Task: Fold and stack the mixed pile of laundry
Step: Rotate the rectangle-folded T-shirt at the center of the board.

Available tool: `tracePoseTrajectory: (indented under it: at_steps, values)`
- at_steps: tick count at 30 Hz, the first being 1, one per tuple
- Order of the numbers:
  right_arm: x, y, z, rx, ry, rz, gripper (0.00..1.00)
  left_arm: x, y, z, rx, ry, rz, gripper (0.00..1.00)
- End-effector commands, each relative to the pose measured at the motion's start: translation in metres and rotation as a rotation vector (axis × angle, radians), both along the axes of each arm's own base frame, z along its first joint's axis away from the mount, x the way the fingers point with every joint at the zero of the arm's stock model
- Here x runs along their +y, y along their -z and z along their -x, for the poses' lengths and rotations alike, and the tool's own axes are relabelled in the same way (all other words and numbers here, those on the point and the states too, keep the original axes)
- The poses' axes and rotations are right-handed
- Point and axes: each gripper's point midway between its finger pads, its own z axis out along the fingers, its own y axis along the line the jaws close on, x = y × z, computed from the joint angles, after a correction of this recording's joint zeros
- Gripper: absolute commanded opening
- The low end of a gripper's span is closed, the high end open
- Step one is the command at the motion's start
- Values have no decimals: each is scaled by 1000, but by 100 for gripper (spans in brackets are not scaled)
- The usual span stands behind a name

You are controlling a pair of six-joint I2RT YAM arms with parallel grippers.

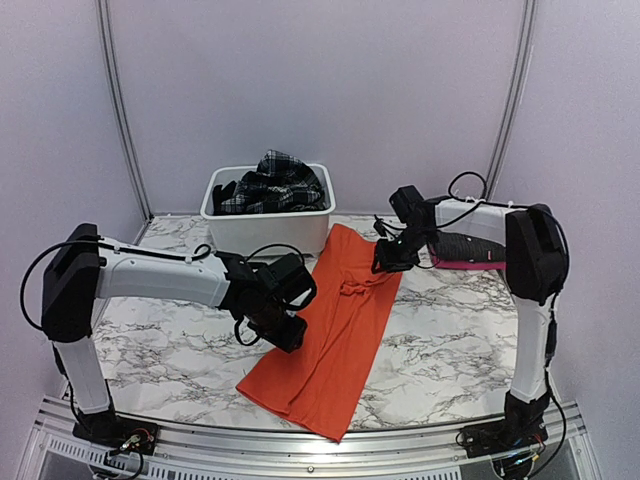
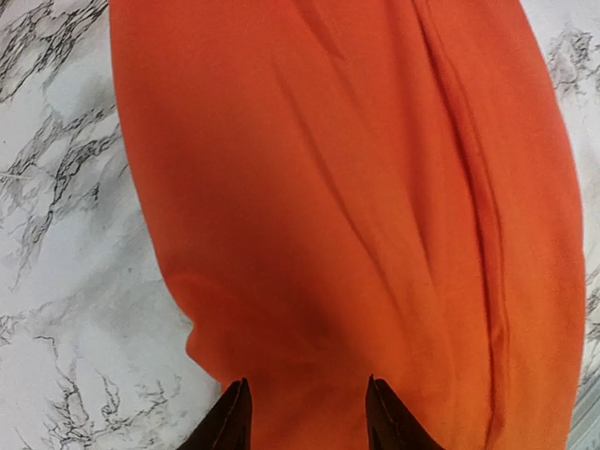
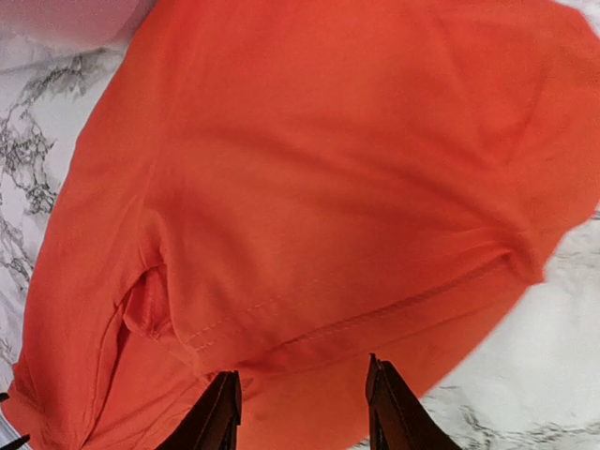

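Left gripper (image 1: 288,333): the fingers (image 2: 230,422) are seen spread apart just over the left edge of the cloth. Nothing is pinched between them.
Table (image 1: 160,340): bare marble is shown to the left of the shirt, so a fold could be laid there.
Orange T-shirt (image 1: 335,340): it is laid as a long narrow strip, running from beside the tub toward the near edge of the table, already doubled lengthwise.
Handling of the shirt: a light, limp knit is judged. No shape would be held if it were lifted at one point, and sagging and bunching are to be expected. Some drag on the marble is likely.
Where to grip: the two outer edges are best taken at once, near the stitched hem and the sleeve (image 3: 141,300), with both layers caught together so that the fold is not pulled open.
White tub (image 1: 265,232): it is set at the far side, just left of the shirt's far end.
Plaid skirt (image 1: 272,182): it is heaped in the tub, not yet folded. More bulk and spring are expected from the pleats.
Right gripper (image 1: 385,262): its fingers (image 3: 217,412) are held apart over the shirt's right edge, with no cloth clamped.
Dark grey piece (image 1: 462,246): it is partly hidden behind the right arm, and its shape cannot be told.
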Motion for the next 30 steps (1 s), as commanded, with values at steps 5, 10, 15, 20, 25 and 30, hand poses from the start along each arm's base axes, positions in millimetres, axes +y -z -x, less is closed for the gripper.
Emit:
tracePoseTrajectory:
  at_steps: [5, 10, 15, 20, 25, 30]
  values:
    - [-2, 55, 4, 103, 25, -5, 38, 20, 33, 8, 8, 71, -134, 38]
    - [-43, 68, -19, 104, 84, 25, 37, -16, 42, 25, 44, 119, -98, 37]
    - [-56, 65, -56, 75, 87, 19, 36, -67, 41, 29, 79, 94, -20, 37]
    - [-46, 36, -83, 7, 64, -18, 38, -93, 25, 24, 93, 13, 61, 40]
    - [-20, -26, -68, -72, 11, -80, 43, -66, -9, 17, -16, -17, 57, 42]
    - [23, -50, -14, -87, -74, -140, 44, -58, -23, 37, -58, 154, 38, 41]
